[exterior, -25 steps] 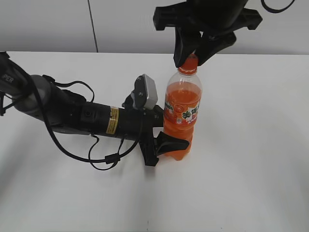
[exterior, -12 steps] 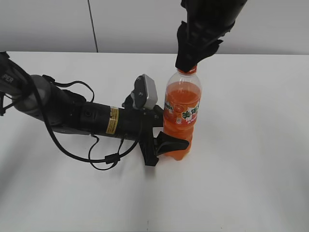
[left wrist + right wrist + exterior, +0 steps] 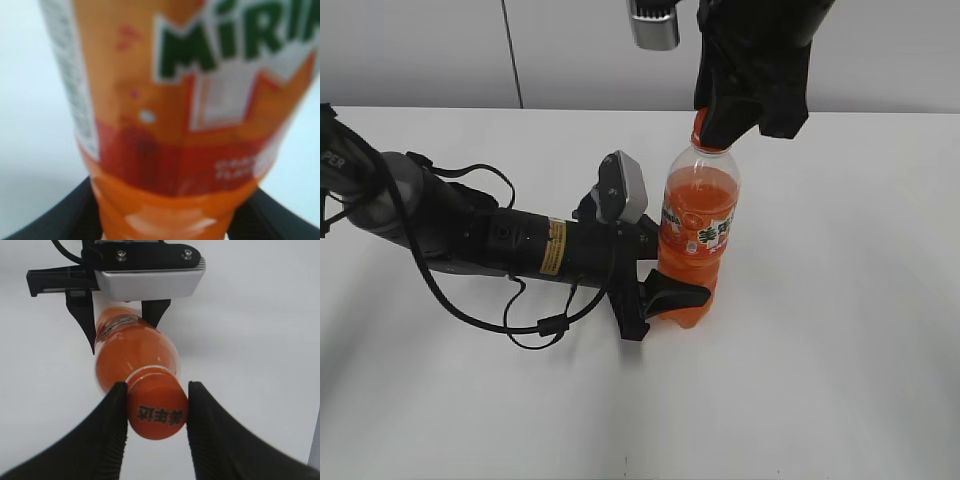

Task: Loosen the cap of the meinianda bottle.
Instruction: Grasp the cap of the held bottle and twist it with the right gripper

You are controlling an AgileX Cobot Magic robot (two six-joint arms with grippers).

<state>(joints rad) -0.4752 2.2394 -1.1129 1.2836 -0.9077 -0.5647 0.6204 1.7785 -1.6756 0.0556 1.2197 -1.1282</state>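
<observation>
Right wrist view puts the cap (image 3: 156,411) squarely between your right gripper (image 3: 156,412) fingers: one ribbed pad presses its left edge, the other its right edge, so you are clamped on the cap from above. Just beyond those fingertips, farther from the wrist, the meinianda bottle (image 3: 131,351) runs down and away toward the table (image 3: 250,340), and it looks tilted in that view.

In the exterior view the bottle (image 3: 698,235) stands on the white table (image 3: 840,330) directly beneath your right gripper (image 3: 720,128), which covers nearly all of the cap (image 3: 698,122); only a sliver of orange shows at its near side. Your left gripper (image 3: 665,285) lies low beside the bottle's base, with one black finger wrapped across the front of the lower body. The left wrist view is filled by the label and shows dark fingers at both lower corners, hugging the bottle (image 3: 180,125), so judge that hand closed on it as the anchor.

You appear to be at the twisting step itself: both holds are set, the cap not visibly lifted. Next, open the right gripper to let go of the cap, then turn the wrist back and grip again while the left grip holds. Keep downward pressure light, and watch for the bottle turning inside the left fingers or leaning further.
</observation>
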